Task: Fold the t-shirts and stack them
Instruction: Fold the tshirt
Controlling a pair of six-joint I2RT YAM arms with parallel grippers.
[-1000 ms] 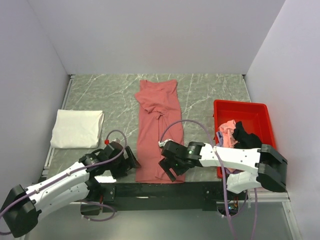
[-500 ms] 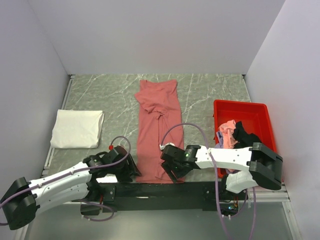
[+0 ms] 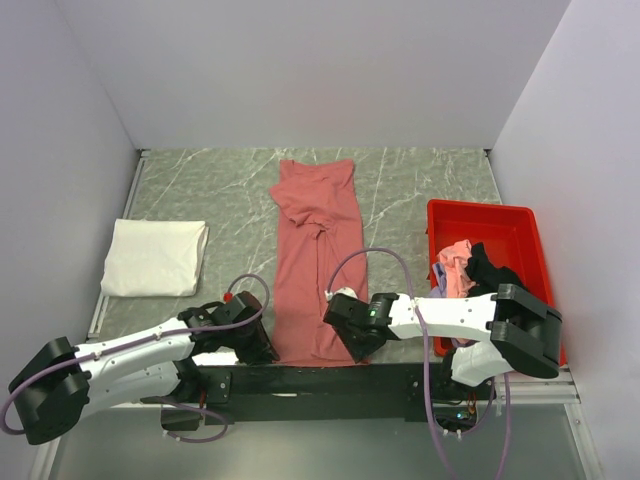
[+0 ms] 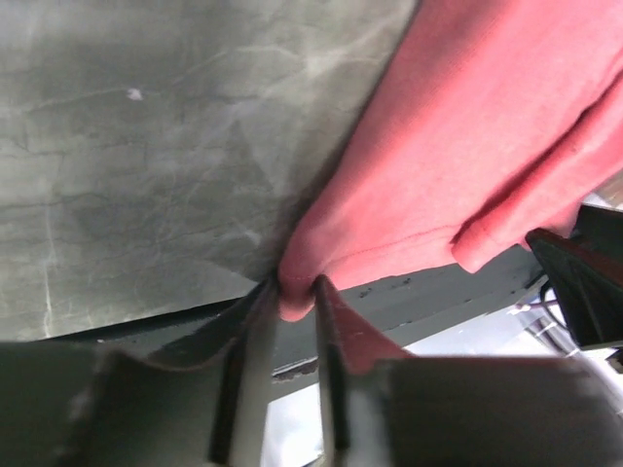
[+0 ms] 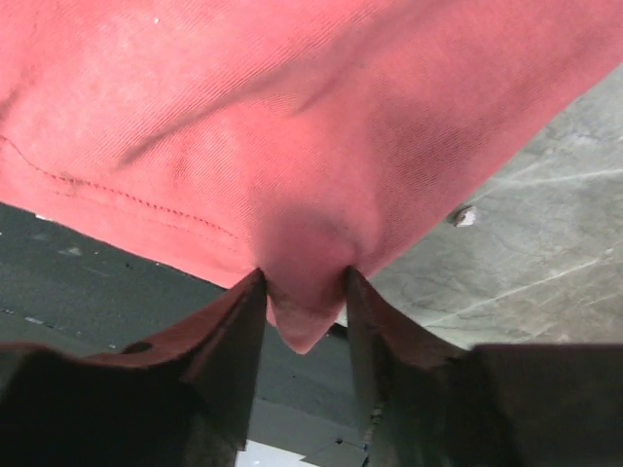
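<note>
A large dusty red t-shirt [image 3: 315,260] lies as a long narrow strip down the middle of the marble table, collar at the far end. My left gripper [image 3: 262,347] is at its near left corner. In the left wrist view the gripper [image 4: 295,290] is shut on a pinch of the hem of the red t-shirt [image 4: 467,146]. My right gripper [image 3: 352,345] is at the near right corner. In the right wrist view the red t-shirt [image 5: 292,117] bulges between that gripper's [image 5: 304,277] jaws and touches both fingers. A folded white t-shirt [image 3: 155,257] rests at the left.
A bright red tray [image 3: 480,208] stands at the right with a pink t-shirt [image 3: 455,262] and a black t-shirt [image 3: 490,272] bunched inside. A black strip [image 3: 300,378] runs along the table's near edge under the hem. Grey walls close in three sides.
Both grippers have slid toward the near edge onto the red shirt's bottom corners. The left jaws have gone from wide open to closed on the hem; the right jaws are still closing on the cloth.
</note>
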